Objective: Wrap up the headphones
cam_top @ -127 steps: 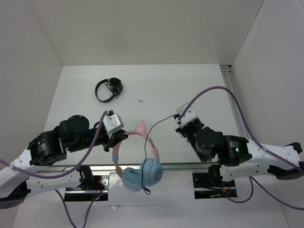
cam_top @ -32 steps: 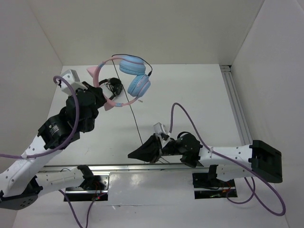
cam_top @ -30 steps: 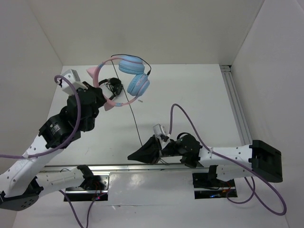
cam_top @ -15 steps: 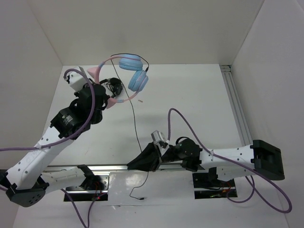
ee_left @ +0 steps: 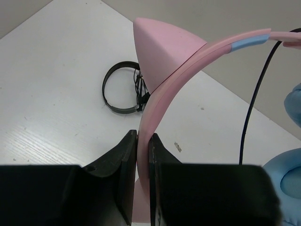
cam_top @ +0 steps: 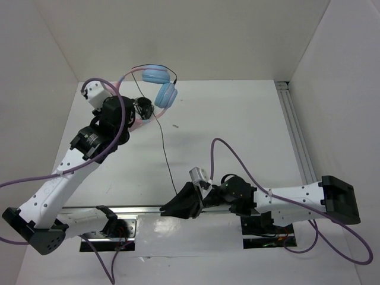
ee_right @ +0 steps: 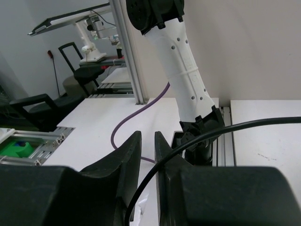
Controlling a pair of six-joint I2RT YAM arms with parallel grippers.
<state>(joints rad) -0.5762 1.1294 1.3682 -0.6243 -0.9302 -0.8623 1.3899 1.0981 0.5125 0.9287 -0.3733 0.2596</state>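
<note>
The headphones hang in the air at the back left: pink headband (cam_top: 126, 78), two light-blue ear cups (cam_top: 165, 94). My left gripper (cam_top: 128, 116) is shut on the headband, seen close in the left wrist view (ee_left: 142, 137) below the pink cat ear (ee_left: 160, 52); both blue cups show at the right edge. The thin black cable (cam_top: 164, 145) runs taut from the cups down to my right gripper (cam_top: 165, 211) at the near edge. In the right wrist view the cable (ee_right: 221, 132) passes into the narrow gap of the right gripper (ee_right: 146, 140), which is slightly open.
Small all-black headphones (cam_top: 143, 107) lie on the table at the back left, also in the left wrist view (ee_left: 121, 88). A small dark speck (cam_top: 176, 126) lies mid-table. An aluminium rail (cam_top: 294, 127) runs along the right edge. White walls close three sides.
My left arm has carried the headphones farther back and left. My right gripper has moved a good way toward the near edge, and the cable between them is drawn straighter. The dangling cable end is out of sight.
</note>
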